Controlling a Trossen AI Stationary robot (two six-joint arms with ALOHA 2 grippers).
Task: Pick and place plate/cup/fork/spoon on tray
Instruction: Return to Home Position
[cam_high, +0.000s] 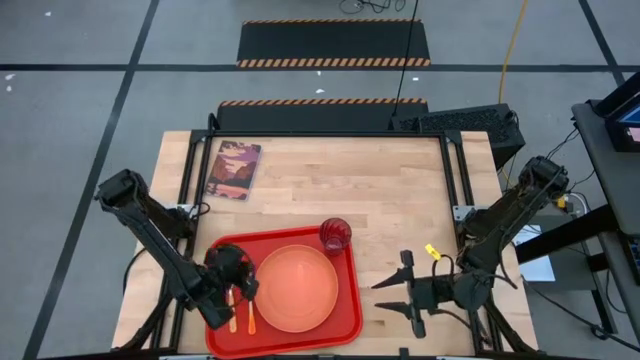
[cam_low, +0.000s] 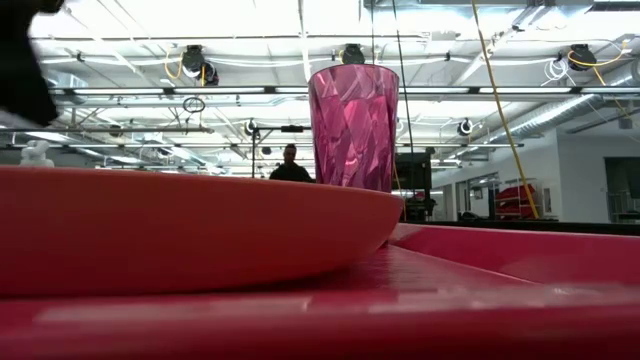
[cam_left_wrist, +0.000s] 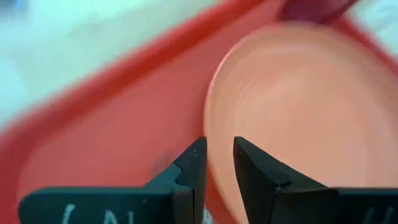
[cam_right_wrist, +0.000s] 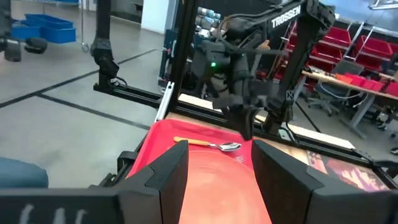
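We see the left claw narrowly parted, empty, at the plate's nine o'clock; right claw open.

I see a red tray carrying an orange plate and a translucent dark-red cup with a faceted pattern. The spoon has a silver bowl and an orange-yellow handle. The tabletop is pale wood, the book has a dark pictured cover, and both claws are black.

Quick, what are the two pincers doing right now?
Left pincer: over the tray, open a little, holding nothing.
Right pincer: beside the tray, open, empty.
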